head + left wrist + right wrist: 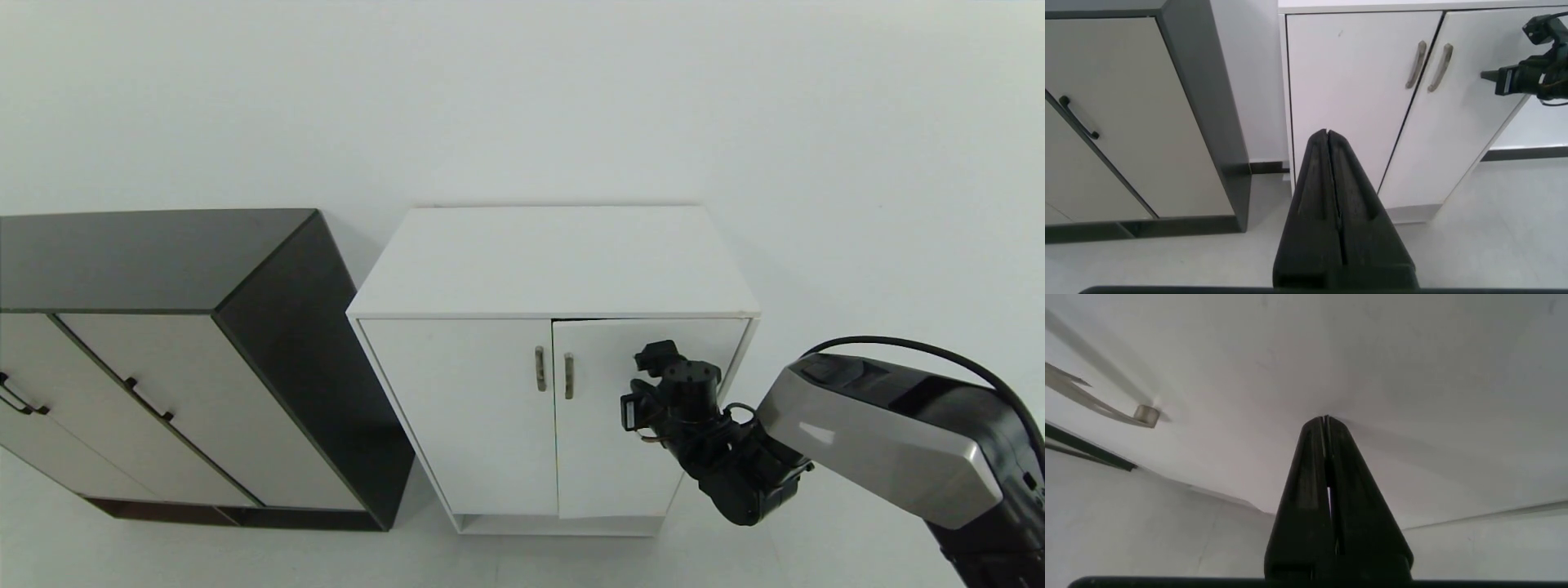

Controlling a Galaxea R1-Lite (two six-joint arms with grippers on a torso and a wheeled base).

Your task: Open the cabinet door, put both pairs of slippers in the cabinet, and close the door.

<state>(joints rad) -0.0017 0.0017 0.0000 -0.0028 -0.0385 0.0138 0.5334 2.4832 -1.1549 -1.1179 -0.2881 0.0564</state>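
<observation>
The white cabinet stands against the wall with two doors and a pair of metal handles at the middle. Its right door sits a crack ajar, with a dark gap along its top edge. My right gripper is shut and held against the face of that door, to the right of the handles; its wrist view has the shut fingertips at the white panel, with a handle end off to one side. My left gripper is shut on nothing, low in front of the left door.
A dark grey cabinet with beige doors and black handles stands close to the white cabinet's left. Bare pale floor lies in front of both. A white wall is behind.
</observation>
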